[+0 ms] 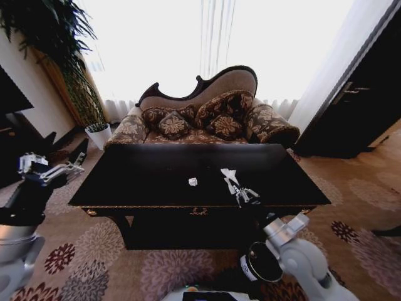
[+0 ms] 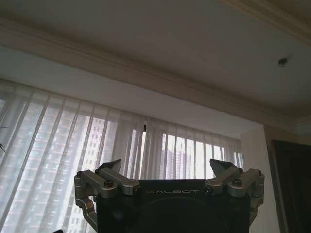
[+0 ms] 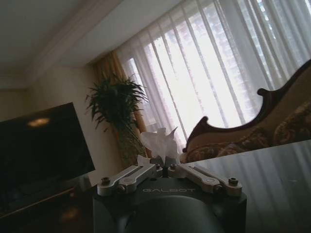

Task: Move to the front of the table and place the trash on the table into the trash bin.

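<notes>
Your right gripper [image 1: 240,194] is clamped on the crumpled white tissue [image 1: 229,178] — held just above the front right part of the black table [image 1: 125,182]. A tiny white scrap [image 1: 193,182] lies on the tabletop. The trash bin [image 1: 260,262] sits below. Your left gripper [image 1: 62,168] hangs released — beside the table's left end.

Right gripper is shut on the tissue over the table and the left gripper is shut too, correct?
Not quite. The left gripper is open, its fingers spread wide in the left wrist view. The rest holds: the right gripper is shut on the crumpled white tissue over the table.
</notes>
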Robot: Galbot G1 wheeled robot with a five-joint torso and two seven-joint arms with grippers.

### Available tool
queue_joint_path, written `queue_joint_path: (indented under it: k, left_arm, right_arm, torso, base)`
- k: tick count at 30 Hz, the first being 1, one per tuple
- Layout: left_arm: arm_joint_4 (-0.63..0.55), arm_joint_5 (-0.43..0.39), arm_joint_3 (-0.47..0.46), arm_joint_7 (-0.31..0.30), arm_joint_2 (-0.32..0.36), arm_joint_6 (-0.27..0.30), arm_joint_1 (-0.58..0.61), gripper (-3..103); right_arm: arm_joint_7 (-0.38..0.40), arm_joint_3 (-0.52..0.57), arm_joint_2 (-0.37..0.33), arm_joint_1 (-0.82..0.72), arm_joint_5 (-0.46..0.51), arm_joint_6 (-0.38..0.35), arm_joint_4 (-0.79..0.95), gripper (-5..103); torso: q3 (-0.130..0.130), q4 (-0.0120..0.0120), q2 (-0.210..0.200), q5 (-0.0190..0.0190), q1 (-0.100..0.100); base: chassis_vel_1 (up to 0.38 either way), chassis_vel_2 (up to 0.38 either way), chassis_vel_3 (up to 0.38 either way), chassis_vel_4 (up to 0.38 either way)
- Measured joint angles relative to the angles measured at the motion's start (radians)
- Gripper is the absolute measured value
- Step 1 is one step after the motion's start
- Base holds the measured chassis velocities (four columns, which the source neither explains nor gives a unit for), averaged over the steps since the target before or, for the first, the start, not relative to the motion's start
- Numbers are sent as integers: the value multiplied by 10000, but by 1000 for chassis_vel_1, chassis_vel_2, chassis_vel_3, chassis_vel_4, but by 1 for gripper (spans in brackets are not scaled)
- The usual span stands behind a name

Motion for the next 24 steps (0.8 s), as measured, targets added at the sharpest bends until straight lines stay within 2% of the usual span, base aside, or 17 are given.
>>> queue_joint_path:
  k: [2, 6, 10, 11, 16, 17, 20, 24]
  left_arm:
    - [60, 76, 132, 56, 42, 5, -60, 100]
    - [122, 125, 216, 58, 54, 7, -68, 100]
    - [407, 98, 416, -199, 333, 156, -149, 100]
    - [407, 98, 416, -199, 333, 156, -149, 100]
    - [639, 54, 265, -289, 635, 198, -184, 100]
    - [639, 54, 265, -289, 635, 198, -184, 100]
    - [616, 23, 221, -291, 646, 200, -164, 100]
    - [527, 12, 213, -291, 570, 201, -131, 100]
  right_arm:
    - [-741, -145, 24, -132, -143, 595, -239, 0]
    - [-1168, -254, 84, -198, -229, 905, -405, 0]
    - [-3725, -848, 667, -467, -287, 2371, -1216, 0]
    - [-3725, -848, 667, -467, -287, 2371, -1216, 0]
    - [-5959, -1072, 1051, -650, -407, 3208, -2044, 0]
    - [-5959, -1072, 1051, -650, -407, 3208, -2044, 0]
    - [-6650, -1119, 1120, -696, -789, 3456, -2694, 0]
    - [-7003, -1261, 1117, -515, -1176, 3693, -3670, 0]
  torso:
    - [0, 1, 1, 0, 0]
    - [0, 1, 0, -1, 0]
    - [0, 1, 0, 0, 0]
    - [0, 1, 0, 0, 0]
    - [0, 1, 0, 0, 0]
    - [0, 1, 0, 0, 0]
    - [0, 1, 0, 1, 0]
    - [0, 0, 1, 1, -1]
  base:
    - [0, 0, 0, 0]
    - [0, 0, 0, 0]
    - [0, 0, 0, 0]
    - [0, 0, 0, 0]
    - [0, 0, 0, 0]
    - [0, 0, 0, 0]
    - [0, 0, 0, 0]
    - [0, 0, 0, 0]
